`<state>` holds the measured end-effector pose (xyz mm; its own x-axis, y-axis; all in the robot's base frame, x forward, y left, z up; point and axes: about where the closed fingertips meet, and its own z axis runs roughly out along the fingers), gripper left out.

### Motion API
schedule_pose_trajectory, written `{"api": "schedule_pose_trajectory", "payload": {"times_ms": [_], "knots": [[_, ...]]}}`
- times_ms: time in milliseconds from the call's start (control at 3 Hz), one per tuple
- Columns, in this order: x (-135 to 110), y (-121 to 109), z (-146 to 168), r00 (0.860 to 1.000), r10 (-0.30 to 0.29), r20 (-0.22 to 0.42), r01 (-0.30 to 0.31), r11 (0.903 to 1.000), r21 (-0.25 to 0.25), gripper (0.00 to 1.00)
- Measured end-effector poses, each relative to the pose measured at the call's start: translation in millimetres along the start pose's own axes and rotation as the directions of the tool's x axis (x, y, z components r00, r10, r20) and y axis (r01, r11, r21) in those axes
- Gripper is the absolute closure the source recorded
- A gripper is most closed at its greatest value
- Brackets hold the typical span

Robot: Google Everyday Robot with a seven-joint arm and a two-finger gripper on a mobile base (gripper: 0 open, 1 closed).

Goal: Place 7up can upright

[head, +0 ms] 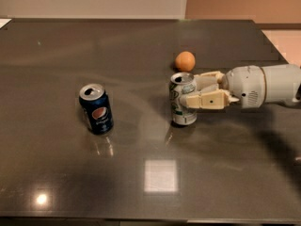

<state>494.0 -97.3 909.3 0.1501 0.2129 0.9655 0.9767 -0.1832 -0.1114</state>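
The 7up can (181, 114), silver-white with green lettering, stands upright on the dark table (141, 46), right of the middle. My gripper (189, 89) reaches in from the right. Its beige fingers (209, 100) sit on the near and far sides of the can's upper half and close on it. The can's base rests on the table.
A dark blue Pepsi can (96, 108) stands upright to the left, about a can's height away from the 7up can. A small orange fruit (185, 60) lies just behind the 7up can and the gripper. My white arm (268, 84) crosses the table's right side.
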Motion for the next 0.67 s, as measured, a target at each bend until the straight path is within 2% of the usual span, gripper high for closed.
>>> {"api": "schedule_pose_trajectory", "payload": {"times_ms": [333, 667], "knots": [[-2.9, 0.8, -1.8, 0.999, -0.027, -0.041, 0.026, 0.9996, -0.005, 0.83], [-4.8, -1.1, -2.5, 0.996, -0.049, -0.068, 0.048, 0.9988, -0.007, 0.59]]}}
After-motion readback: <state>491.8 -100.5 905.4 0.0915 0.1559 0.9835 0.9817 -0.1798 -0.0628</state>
